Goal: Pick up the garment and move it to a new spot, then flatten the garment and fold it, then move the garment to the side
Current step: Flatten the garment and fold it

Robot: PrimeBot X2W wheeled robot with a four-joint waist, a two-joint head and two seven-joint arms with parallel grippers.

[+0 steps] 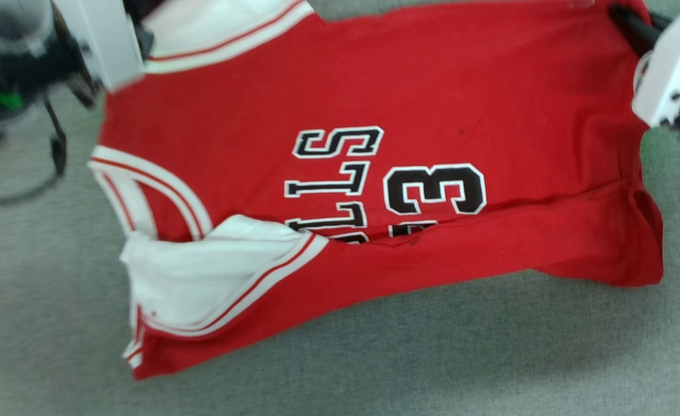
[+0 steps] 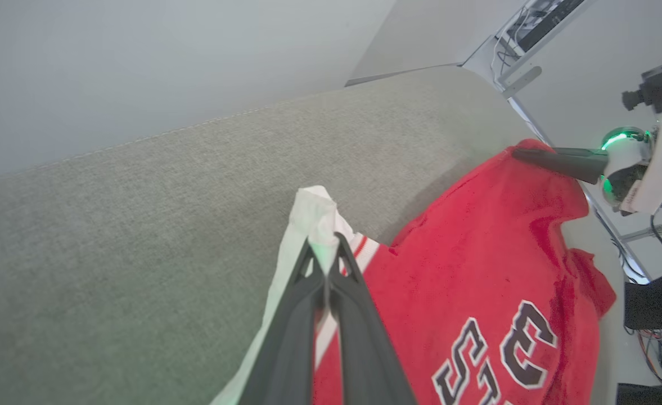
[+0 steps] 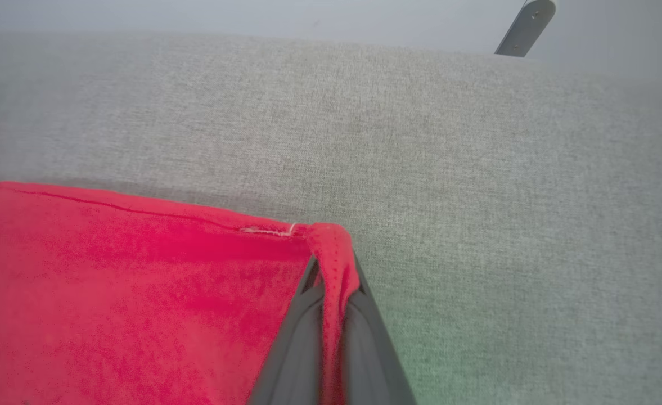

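Our left pincer [image 2: 325, 256] is pressed together on the white sleeve [image 2: 313, 211] of the red jersey T-shirt [image 1: 443, 86], and the cloth bunches just past its tips. Our right pincer [image 3: 334, 270] pinches the shirt's red hem corner, which folds over its tips. Between the two pincers the shirt spreads print-up over grey upholstery [image 1: 490, 352].
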